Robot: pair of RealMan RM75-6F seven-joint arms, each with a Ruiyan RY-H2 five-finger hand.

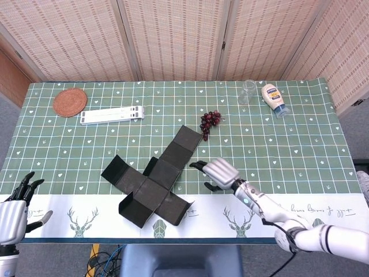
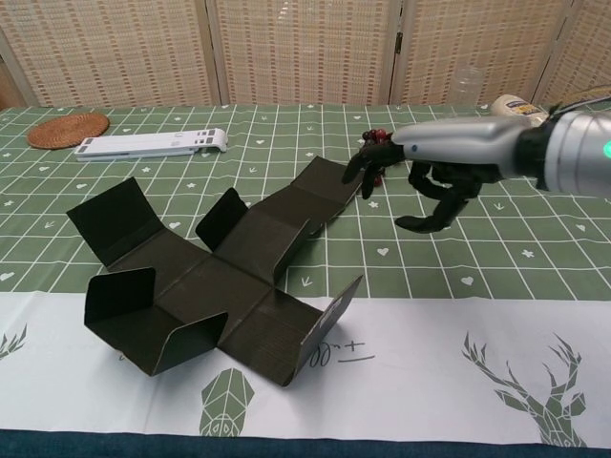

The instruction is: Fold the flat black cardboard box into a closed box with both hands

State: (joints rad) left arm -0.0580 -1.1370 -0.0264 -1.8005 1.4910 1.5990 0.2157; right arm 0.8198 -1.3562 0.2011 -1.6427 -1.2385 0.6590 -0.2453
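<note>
The flat black cardboard box (image 1: 155,183) (image 2: 220,277) lies unfolded in a cross shape near the table's front, several flaps partly raised. My right hand (image 1: 218,172) (image 2: 425,186) hovers just right of the box's long far panel, fingers apart and holding nothing; it is close to the panel's edge but apart from it. My left hand (image 1: 12,208) stays at the table's front left corner, fingers spread and empty, far from the box; the chest view does not show it.
A bunch of dark grapes (image 1: 210,122) (image 2: 380,145) lies just beyond the box's far end. A white flat stand (image 1: 112,115), a woven coaster (image 1: 70,102), a clear glass (image 1: 248,91) and a mayonnaise bottle (image 1: 273,99) sit along the back.
</note>
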